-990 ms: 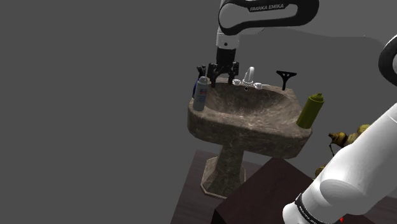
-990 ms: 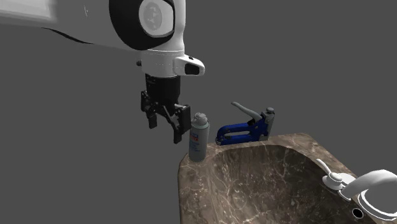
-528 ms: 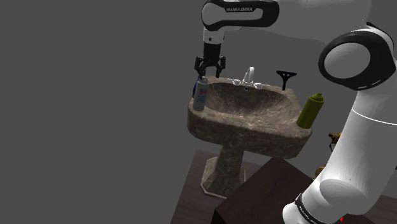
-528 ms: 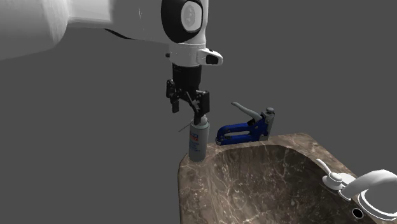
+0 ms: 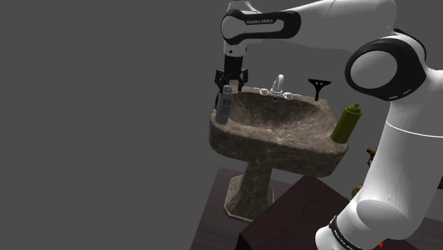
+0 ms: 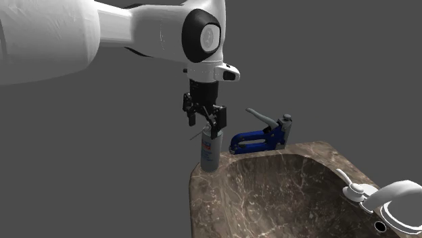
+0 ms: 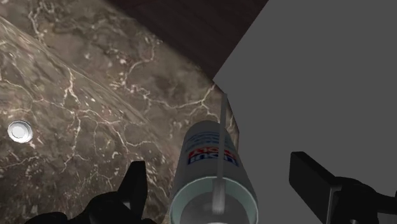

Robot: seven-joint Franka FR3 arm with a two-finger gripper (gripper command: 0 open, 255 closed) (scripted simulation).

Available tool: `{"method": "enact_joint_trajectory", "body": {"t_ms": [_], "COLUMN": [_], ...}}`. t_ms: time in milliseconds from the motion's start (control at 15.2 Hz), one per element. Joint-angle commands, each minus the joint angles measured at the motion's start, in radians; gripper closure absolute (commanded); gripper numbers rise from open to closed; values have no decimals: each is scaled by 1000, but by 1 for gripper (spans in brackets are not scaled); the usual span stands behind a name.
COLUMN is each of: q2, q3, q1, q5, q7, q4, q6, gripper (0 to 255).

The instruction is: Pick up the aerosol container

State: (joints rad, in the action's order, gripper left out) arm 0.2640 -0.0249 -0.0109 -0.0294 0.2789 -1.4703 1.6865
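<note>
Blue staple gun (image 6: 260, 137) beside aerosol can (image 6: 211, 150)

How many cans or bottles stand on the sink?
2: white aerosol can on the sink corner under the gripper; olive bottle on the rim's right end in the shoulder view.

The black gripper (image 6: 205, 124) hung with its fingers spread just over the cap of the spray can (image 6: 211, 153), which stood upright on a corner of the marbled sink (image 6: 203, 199). A blue staple gun (image 6: 260, 138) rested along the adjoining edge.
</note>
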Motion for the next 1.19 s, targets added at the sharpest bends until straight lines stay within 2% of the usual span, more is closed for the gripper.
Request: {"method": "enact_joint_trajectory", "body": {"t_ms": [0,66,132,726,1122], "q2": [-6,-6,-6,-6,2], "q3": [-1,-1,-1,-1,-1], "q1": [1,1,1,1,1], "q5": [0,0,0,0,0], "q7": [1,1,1,1,4], "q4": [-28,-27,-28,-27,65], "q6": [22,21,22,21,-63], "gripper": [0,0,255,255,255]}}
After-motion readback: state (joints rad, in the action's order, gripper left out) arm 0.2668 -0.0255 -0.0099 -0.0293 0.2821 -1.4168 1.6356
